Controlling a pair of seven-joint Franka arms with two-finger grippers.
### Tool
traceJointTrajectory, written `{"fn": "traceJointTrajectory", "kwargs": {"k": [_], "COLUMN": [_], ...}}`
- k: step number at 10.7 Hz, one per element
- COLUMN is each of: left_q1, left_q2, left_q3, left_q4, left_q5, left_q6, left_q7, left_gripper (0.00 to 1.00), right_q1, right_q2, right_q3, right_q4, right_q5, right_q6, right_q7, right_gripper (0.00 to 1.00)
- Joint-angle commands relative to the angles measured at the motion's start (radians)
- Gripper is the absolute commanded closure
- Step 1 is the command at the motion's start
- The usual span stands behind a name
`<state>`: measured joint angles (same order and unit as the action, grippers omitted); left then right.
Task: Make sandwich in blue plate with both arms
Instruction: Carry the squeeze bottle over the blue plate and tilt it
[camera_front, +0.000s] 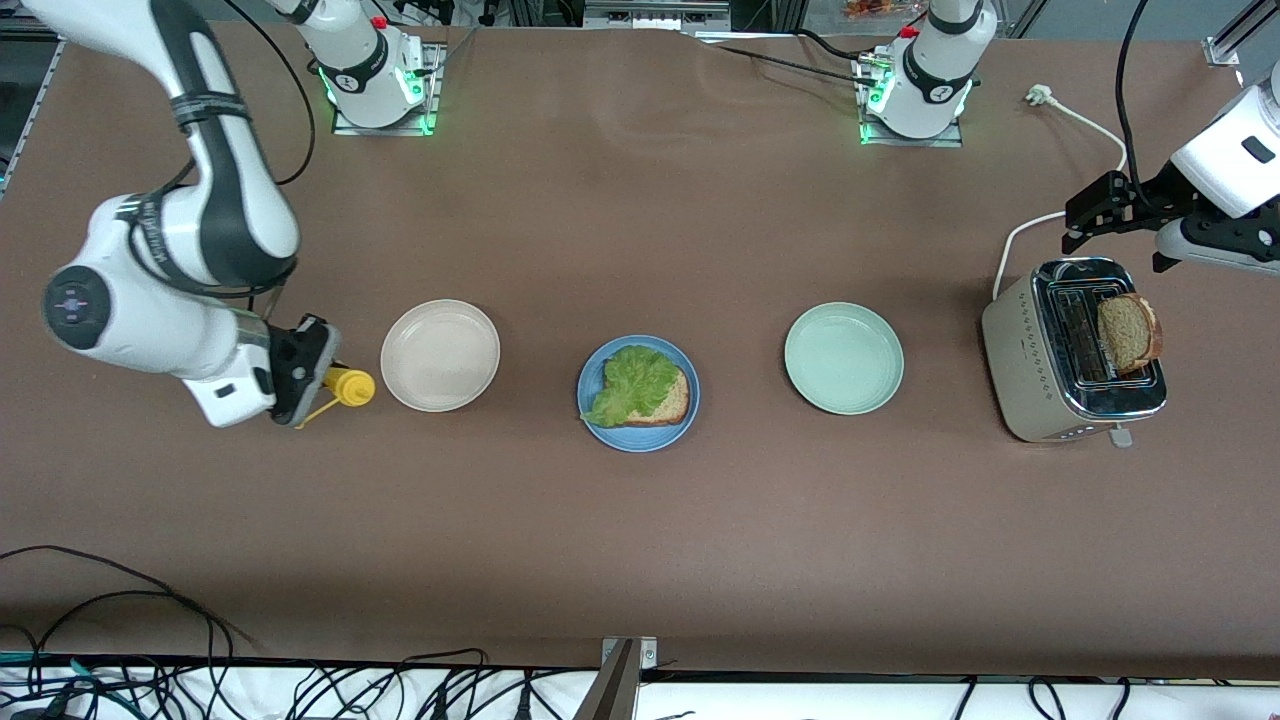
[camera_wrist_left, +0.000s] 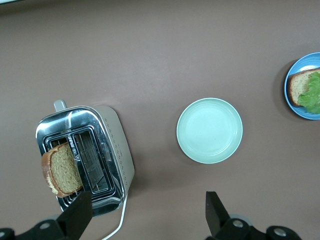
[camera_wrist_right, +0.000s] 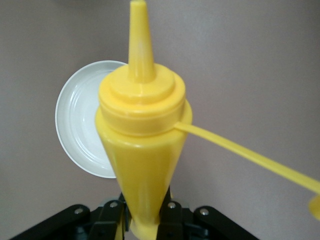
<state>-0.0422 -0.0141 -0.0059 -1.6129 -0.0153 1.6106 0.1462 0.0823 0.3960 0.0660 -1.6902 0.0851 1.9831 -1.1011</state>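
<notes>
So far I have the sandwich (camera_front: 640, 390) half built: one bread slice with the lettuce leaf on top lies in the blue plate (camera_front: 600, 372), between the beige-white plate (camera_front: 440, 355) and the pale green plate (camera_front: 843, 358). My right gripper (camera_front: 300, 375) is closed on the yellow sauce bottle (camera_front: 350, 386), beside the beige-white plate. My left gripper (camera_front: 1098, 212) hangs with fingers wide apart, holding nothing, over the toaster (camera_front: 1075, 350), where the second slice (camera_front: 1128, 332) waits. I judge sauce and top slice remain.
</notes>
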Motion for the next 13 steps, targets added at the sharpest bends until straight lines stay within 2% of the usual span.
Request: {"fn": "traceJointTrajectory", "kwargs": {"k": [1,4,6,8,11,13], "left_q1": [-0.001,-0.001,-0.001,-0.001,-0.001,-0.001], "left_q2": [-0.012,-0.012,-0.012,-0.014,-0.012,-0.012], "left_q3": [-0.002,-0.003,-0.003,-0.003,-0.003,-0.003], "left_q4": [-0.012,-0.012,-0.012,-0.012,-0.012,-0.012], "left_q5": [-0.005,-0.005,-0.005,-0.005,-0.005,-0.005], "left_q6": [0.011,0.011,0.011,0.011,0.011,0.009], "left_q7": [0.004,0.004,0.004,0.003,-0.002,-0.002], "left_gripper": [0.0,0.0,0.0,0.0,0.0,0.0], "right_q1": [0.158,0.339,0.433,0.519,0.592,0.614], "right_q2": [0.084,0.102,0.133,0.176,0.245,0.332], "right_q3": [-0.003,-0.006,-0.008,-0.008,-0.009,-0.009], "right_q4": [0.156,0.158,0.158,0.173,0.248,0.361], "right_q5": [-0.236,-0.494,-0.659,-0.818,-0.922,-0.959], "right_q6": [-0.088,-0.153,-0.168,-0.243,-0.331,-0.352], "right_q7": [0.17,0.346,0.392,0.444,0.488,0.483], "right_gripper": [0.76,0.76,0.75,0.75,0.76,0.75]}}
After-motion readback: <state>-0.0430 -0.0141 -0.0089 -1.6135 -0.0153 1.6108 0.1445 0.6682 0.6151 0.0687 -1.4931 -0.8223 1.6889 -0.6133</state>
